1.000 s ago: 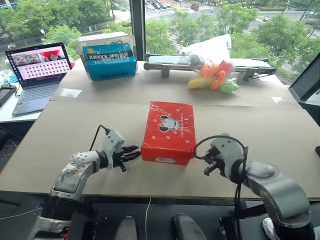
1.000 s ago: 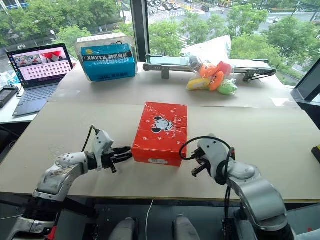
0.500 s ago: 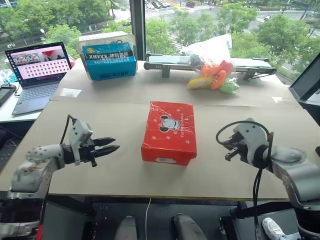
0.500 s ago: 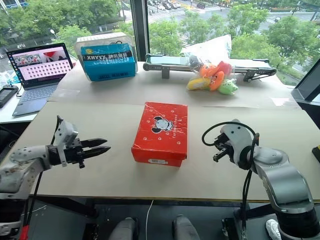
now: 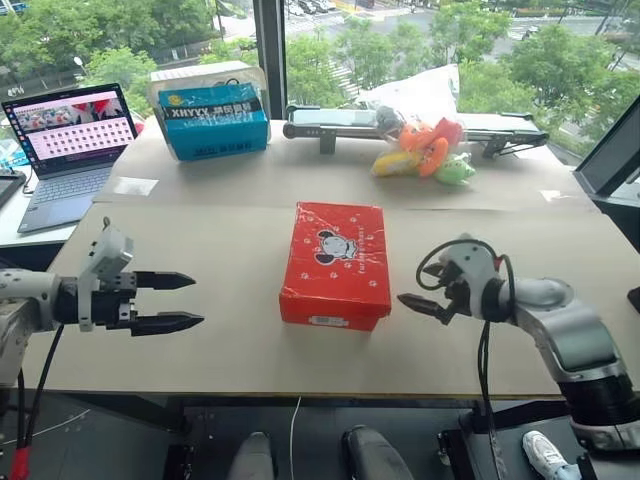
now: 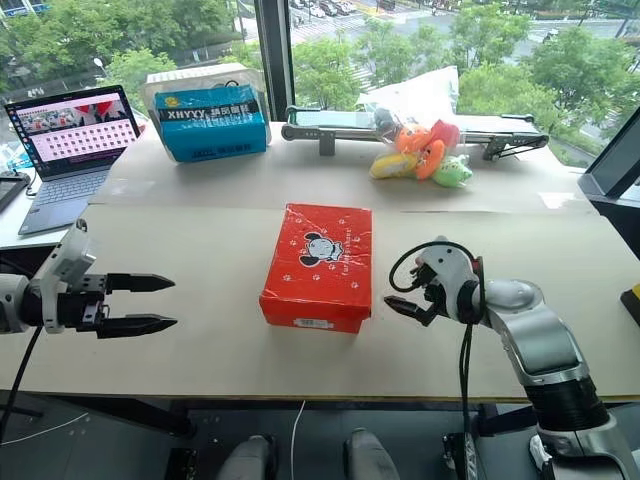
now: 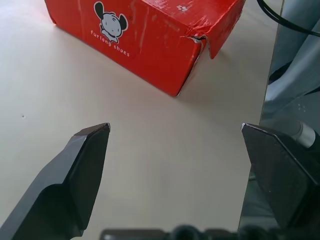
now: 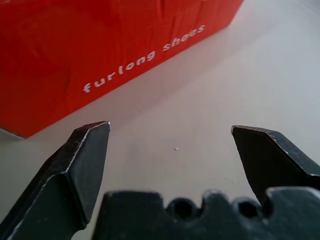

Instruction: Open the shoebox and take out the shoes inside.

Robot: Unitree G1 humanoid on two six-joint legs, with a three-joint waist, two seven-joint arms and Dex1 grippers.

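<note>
table (image 5: 250,240): beige, daylit | window (image 5: 130,35): green trees, street | laptop (image 5: 70,135): open, left

1. Support surface: beige table (image 5: 220,340), with a second, identical board butted against its far edge.
2. Near board, centre: red shoebox (image 5: 336,264), lid closed, white label facing the near edge.
3. Far board, left: blue box (image 5: 214,121).
4. Far board, right: bagged plush toys (image 5: 424,150).
5. Far edge: grey bar-shaped device (image 5: 330,121).

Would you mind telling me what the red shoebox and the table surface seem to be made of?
The shoebox: likely cardboard with a glossy film, judging by its shine, wrinkles and a torn corner. The table surface: matte beige sheet, possibly cardboard or board; a seam shows.
</note>
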